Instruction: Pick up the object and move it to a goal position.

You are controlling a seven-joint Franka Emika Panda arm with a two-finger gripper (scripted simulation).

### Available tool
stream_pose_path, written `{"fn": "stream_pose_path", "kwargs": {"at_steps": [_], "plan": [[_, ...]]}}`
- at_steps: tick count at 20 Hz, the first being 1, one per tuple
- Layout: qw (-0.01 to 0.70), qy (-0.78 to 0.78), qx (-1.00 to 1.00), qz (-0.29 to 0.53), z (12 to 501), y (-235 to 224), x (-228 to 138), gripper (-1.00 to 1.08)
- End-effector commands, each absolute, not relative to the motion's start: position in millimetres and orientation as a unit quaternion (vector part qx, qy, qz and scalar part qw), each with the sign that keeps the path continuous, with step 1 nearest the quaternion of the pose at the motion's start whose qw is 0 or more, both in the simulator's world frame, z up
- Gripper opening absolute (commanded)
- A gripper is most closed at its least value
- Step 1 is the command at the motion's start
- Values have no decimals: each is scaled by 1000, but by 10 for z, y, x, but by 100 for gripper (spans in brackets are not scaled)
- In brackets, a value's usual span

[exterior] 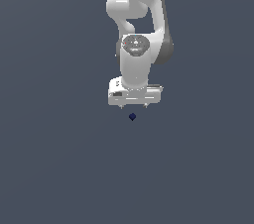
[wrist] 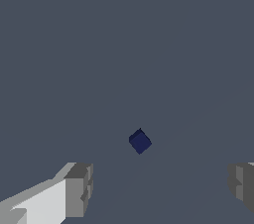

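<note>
The object is a tiny dark navy-blue cube (exterior: 132, 116) on the plain grey surface, just below my white gripper (exterior: 134, 106) in the exterior view. In the wrist view the cube (wrist: 140, 141) lies ahead of my gripper (wrist: 161, 188), between the lines of the two fingers and apart from both. The grey fingertips (wrist: 79, 188) stand wide apart, so the gripper is open and empty. It hovers above the cube without touching it.
The white Panda arm (exterior: 139, 29) rises behind the gripper toward the top of the exterior view. The flat grey surface (exterior: 59, 158) fills both views; no other objects or goal marker show.
</note>
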State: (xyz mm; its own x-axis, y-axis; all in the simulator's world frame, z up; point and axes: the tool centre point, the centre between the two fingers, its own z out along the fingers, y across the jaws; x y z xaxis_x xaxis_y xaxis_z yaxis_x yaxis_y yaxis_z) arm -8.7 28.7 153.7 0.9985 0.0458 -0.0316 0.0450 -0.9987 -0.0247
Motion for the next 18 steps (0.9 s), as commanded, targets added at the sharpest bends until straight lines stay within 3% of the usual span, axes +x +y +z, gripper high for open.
{"fn": "stream_pose_path", "kwargs": {"at_steps": [1,18], "plan": [[12,-23,-1000,16,1537,287,-87,100],[23,-12,-1000,11,1597,405,-19,100]]}}
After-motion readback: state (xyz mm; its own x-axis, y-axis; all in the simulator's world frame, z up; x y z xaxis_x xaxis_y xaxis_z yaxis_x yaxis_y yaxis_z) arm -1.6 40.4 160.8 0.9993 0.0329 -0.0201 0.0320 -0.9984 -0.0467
